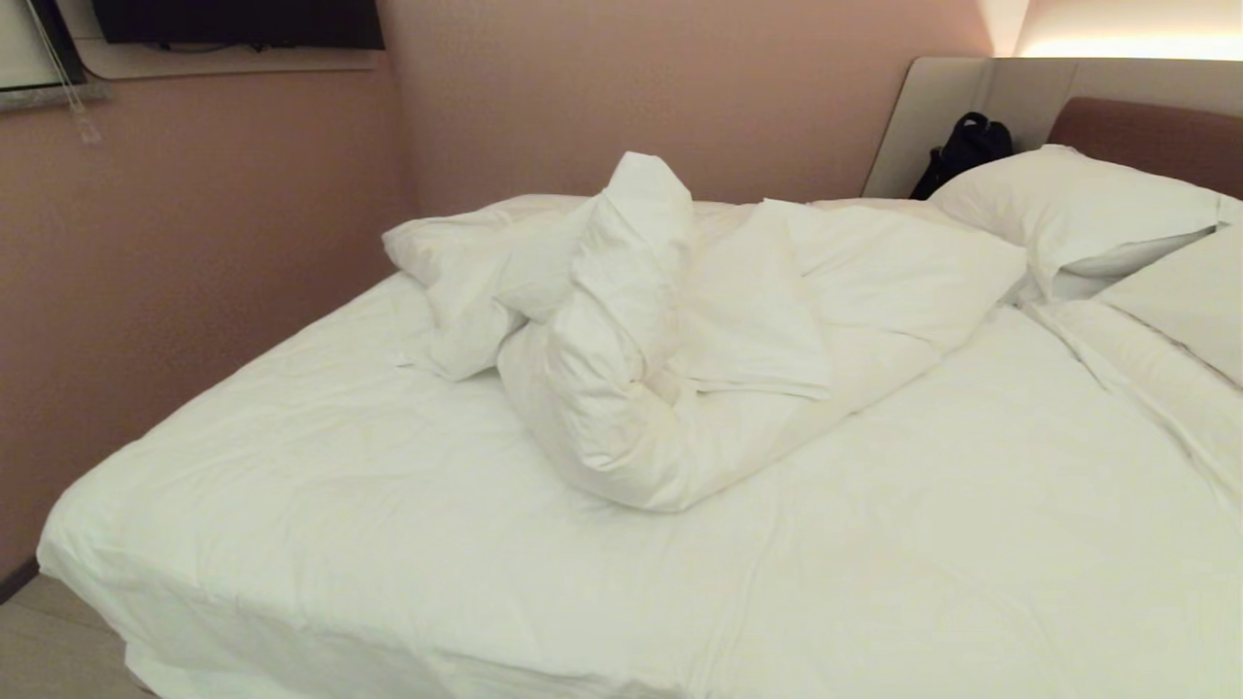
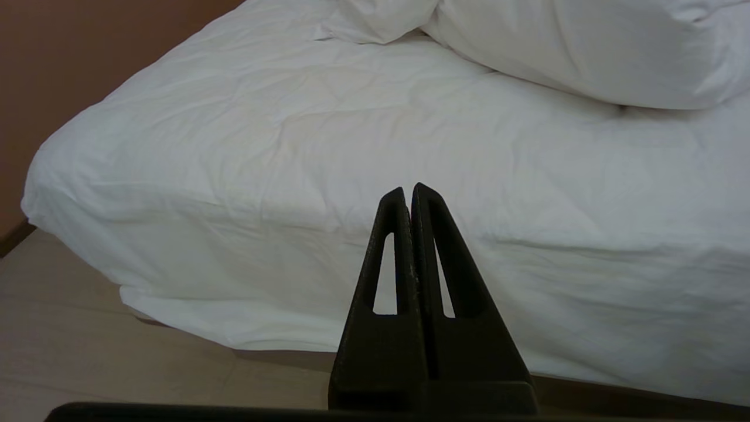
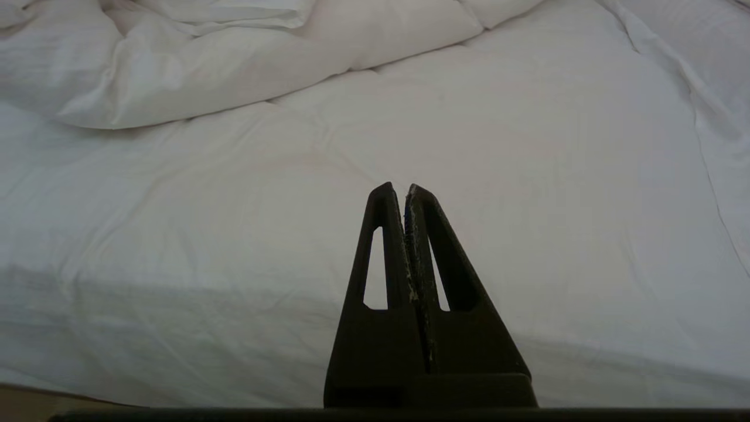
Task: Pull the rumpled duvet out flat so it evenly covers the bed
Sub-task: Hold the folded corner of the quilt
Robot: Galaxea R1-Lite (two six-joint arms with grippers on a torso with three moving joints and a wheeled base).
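The white duvet (image 1: 631, 369) is bunched into a tall rumpled heap at the middle of the bed (image 1: 87, 553), towards its far side. In front of the heap, soft creased white bedding lies flat and hangs over the near edge. The heap's lower fold shows in the left wrist view (image 2: 586, 53) and in the right wrist view (image 3: 205, 64). Neither arm is in the head view. My left gripper (image 2: 408, 190) is shut and empty, held off the bed's near side by its left corner. My right gripper (image 3: 399, 189) is shut and empty, facing the flat bedding further right.
Two plump white pillows (image 1: 1078, 209) (image 1: 1190, 296) lie at the right by the padded headboard (image 1: 1146, 131). A black bag (image 1: 966, 146) leans behind them. A pink wall (image 1: 194, 243) runs close along the bed's left side. Beige floor (image 2: 88, 351) shows below the near left corner.
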